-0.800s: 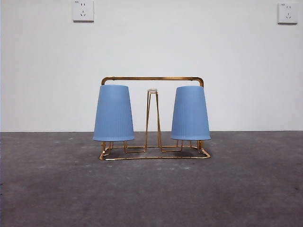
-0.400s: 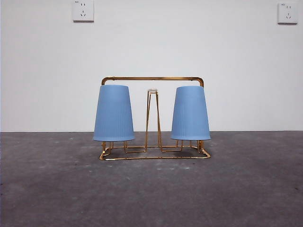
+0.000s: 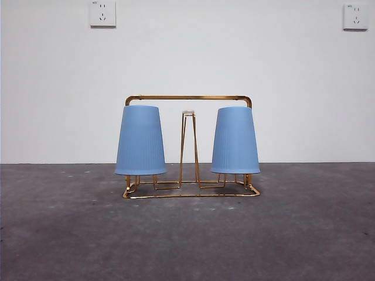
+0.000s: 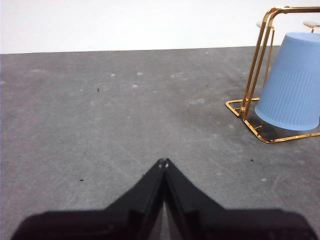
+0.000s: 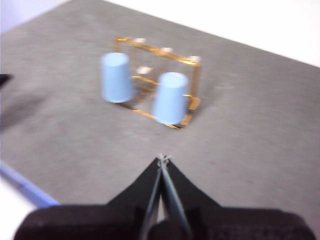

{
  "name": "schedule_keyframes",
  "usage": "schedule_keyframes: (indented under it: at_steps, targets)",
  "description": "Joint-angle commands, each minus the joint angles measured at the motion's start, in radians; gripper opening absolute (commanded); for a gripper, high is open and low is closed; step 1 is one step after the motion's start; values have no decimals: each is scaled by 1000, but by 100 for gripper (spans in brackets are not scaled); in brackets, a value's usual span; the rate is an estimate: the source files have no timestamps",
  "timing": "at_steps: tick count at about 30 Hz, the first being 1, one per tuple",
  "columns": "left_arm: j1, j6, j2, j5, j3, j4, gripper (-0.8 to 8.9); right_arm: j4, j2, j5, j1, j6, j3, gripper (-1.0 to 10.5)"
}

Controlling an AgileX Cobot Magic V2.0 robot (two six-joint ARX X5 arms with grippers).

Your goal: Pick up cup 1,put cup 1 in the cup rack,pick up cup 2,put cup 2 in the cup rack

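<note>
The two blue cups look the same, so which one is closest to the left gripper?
The blue cup hung upside down at the rack's end, the only cup in the left wrist view. The left gripper points beside it; the other cup sits past it.

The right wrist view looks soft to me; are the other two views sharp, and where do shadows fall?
Right wrist view: blurred, the two blue cups and the cup rack smeared. Front view: sharp, evenly lit, faint shadow under the rack. Left wrist view: sharp, no clear shadow around the left gripper.
</note>
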Motion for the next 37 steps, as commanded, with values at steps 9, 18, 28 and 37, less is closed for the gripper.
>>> schedule_keyframes:
  at_steps: [9, 18, 28, 37]
  targets:
    - [-2, -6, 0, -3, -11, 5, -4, 389, -124, -154, -563, -158, -201, 2]
    - [-2, -6, 0, -3, -11, 5, -4, 935, -343, -281, -706, -21, -780, 2]
    - [-2, -6, 0, -3, -11, 5, -3, 1216, -550, -213, -706, -20, -1294, 2]
    - [-2, -6, 0, -3, -11, 5, -4, 1189, -631, -193, -706, 6, -1493, 2]
